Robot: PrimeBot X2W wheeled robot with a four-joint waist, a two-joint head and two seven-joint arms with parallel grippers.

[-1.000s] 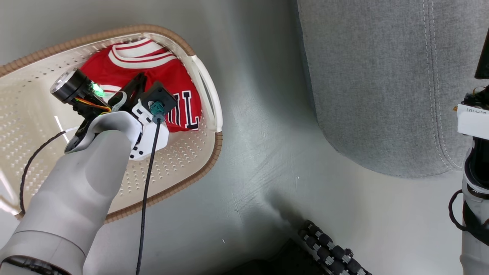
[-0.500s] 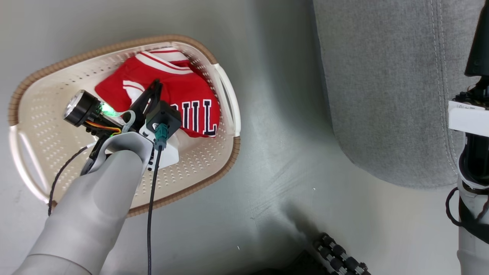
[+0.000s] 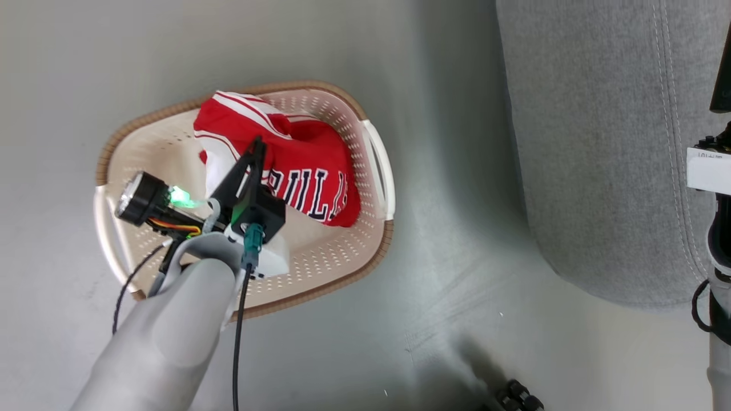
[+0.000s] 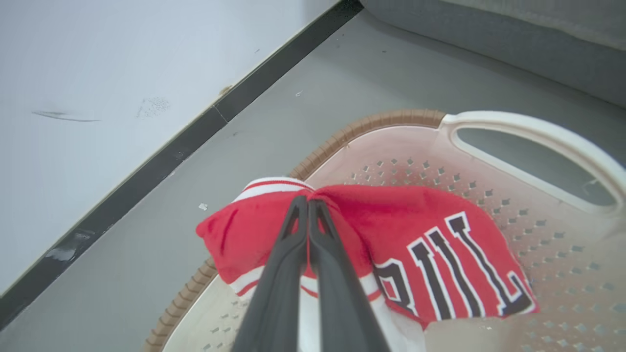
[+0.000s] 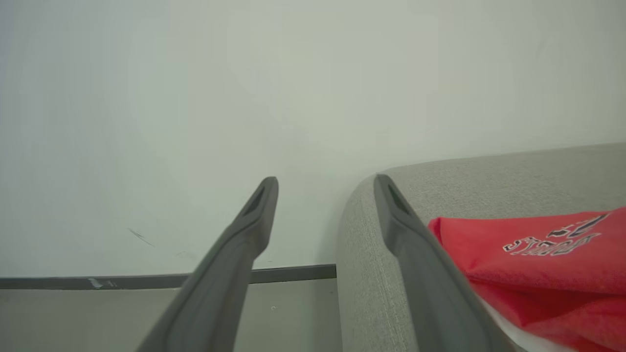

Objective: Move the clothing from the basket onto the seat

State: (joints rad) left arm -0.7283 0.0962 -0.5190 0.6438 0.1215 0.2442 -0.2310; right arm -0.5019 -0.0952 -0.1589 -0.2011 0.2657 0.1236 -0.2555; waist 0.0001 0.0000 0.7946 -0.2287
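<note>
The cream basket (image 3: 342, 279) stands on the grey floor, and its white handle (image 4: 528, 132) is close in the left wrist view. My left gripper (image 3: 260, 141) is over the basket, shut (image 4: 307, 200) on a bunched fold of the red jersey (image 3: 311, 171) with navy letters (image 4: 440, 244). The jersey hangs from the fingertips, its lower part down inside the basket. On the grey seat (image 5: 489, 181) lies another red garment (image 5: 538, 254) with small print. My right gripper (image 5: 325, 183) is open beside the seat's rounded end, holding nothing.
The seat (image 3: 599, 142) takes up the right side of the head view, with bare floor between it and the basket. My right arm (image 3: 708, 171) stands at the right edge. A white wall with a dark baseboard (image 4: 195, 132) runs behind the basket.
The head camera has pulled back and shifted, so the whole basket now shows. My left gripper has risen with the jersey pinched, drawing it up into a bunch off the basket floor.
</note>
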